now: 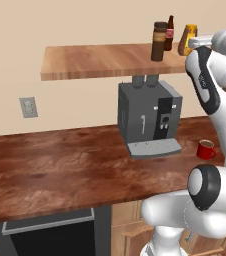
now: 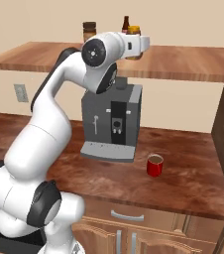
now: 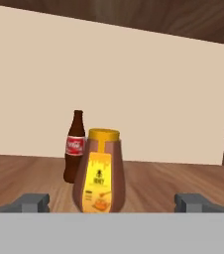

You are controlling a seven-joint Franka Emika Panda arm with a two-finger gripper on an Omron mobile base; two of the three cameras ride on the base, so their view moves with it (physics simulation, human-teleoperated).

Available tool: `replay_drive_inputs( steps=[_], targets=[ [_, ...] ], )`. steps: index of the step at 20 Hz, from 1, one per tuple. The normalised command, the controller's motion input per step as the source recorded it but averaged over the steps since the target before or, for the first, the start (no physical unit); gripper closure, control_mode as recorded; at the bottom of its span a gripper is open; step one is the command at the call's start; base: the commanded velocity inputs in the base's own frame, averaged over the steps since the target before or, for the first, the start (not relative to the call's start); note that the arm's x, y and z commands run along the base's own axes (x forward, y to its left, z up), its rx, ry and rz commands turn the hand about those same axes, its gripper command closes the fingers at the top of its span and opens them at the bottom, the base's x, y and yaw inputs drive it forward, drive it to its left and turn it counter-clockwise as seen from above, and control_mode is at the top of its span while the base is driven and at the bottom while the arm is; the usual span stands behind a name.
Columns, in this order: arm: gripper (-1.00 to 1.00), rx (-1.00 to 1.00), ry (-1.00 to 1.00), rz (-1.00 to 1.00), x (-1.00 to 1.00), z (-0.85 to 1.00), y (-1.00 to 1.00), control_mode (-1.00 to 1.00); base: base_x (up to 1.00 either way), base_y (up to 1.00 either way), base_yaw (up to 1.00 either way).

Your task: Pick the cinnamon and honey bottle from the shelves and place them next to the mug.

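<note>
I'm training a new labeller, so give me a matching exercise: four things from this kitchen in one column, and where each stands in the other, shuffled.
Things:
1. honey bottle
2. cinnamon
3. mug
4. coffee machine

Places:
A. on the counter, under the shelves
B. on the counter, right of the coffee machine
C. on the shelves, straight ahead of the open gripper
D. on the shelves, left of the slim red-labelled bottle

Pairs: 1-C, 2-D, 3-B, 4-A
</note>
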Motion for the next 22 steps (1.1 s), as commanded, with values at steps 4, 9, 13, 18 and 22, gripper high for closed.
replay_drive_inputs(
  steps=[4,9,13,18,22],
  targets=[
    [-1.00,0.00,0.06,0.00,0.37,0.00,0.00,-1.00,0.00,0.00,0.00],
    [-1.00,0.00,0.07,0.00,0.66,0.00,0.04,-1.00,0.00,0.00,0.00],
    [-1.00,0.00,0.05,0.00,0.39,0.00,0.00,-1.00,0.00,0.00,0.00],
    [-1.00,0.00,0.00,0.00,0.19,0.00,0.00,-1.00,0.00,0.00,0.00],
    [-1.00,0.00,0.00,0.00,0.46,0.00,0.00,-1.00,0.00,0.00,0.00]
  ],
)
